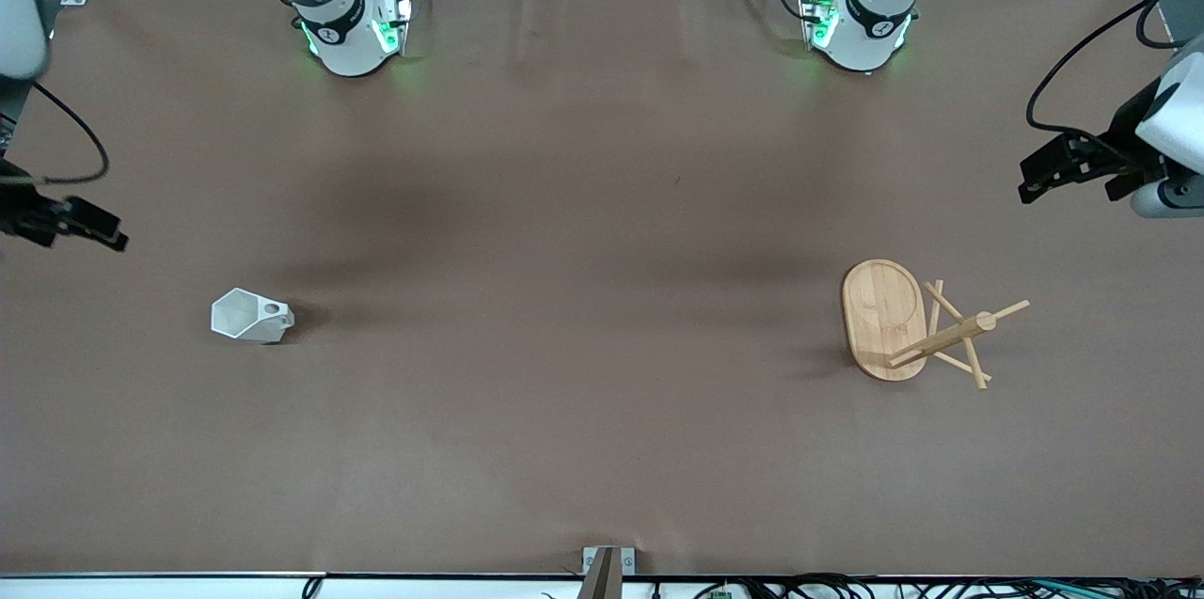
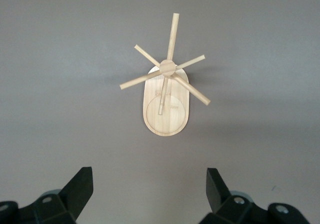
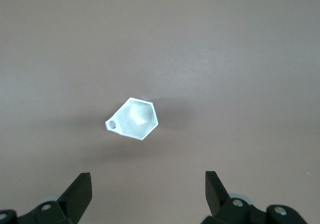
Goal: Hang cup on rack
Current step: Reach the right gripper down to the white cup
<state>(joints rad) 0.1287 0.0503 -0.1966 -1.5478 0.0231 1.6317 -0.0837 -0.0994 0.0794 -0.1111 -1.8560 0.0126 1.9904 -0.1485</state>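
Two things mattered in the front view: the cup [image 1: 250, 316] stood toward the right arm's end of the table, the rack [image 1: 917, 323] toward the left arm's end. Both wrist views showed the left gripper [image 2: 150, 194] and right gripper [image 3: 148, 194] spread wide, empty, high over rack and cup. You could judge the cup light, rigid, slippery; pinch its rim.

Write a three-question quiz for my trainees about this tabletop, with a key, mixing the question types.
1. True or false: the cup already hangs on a peg of the rack.
2. Which gripper hangs toward the cup's end of the table? A) left gripper B) right gripper
3. Fill in: both grippers' fingers are ____.

Key: 1 false, the cup rests on the table, apart from the rack. 2 B. 3 open, and each holds nothing.
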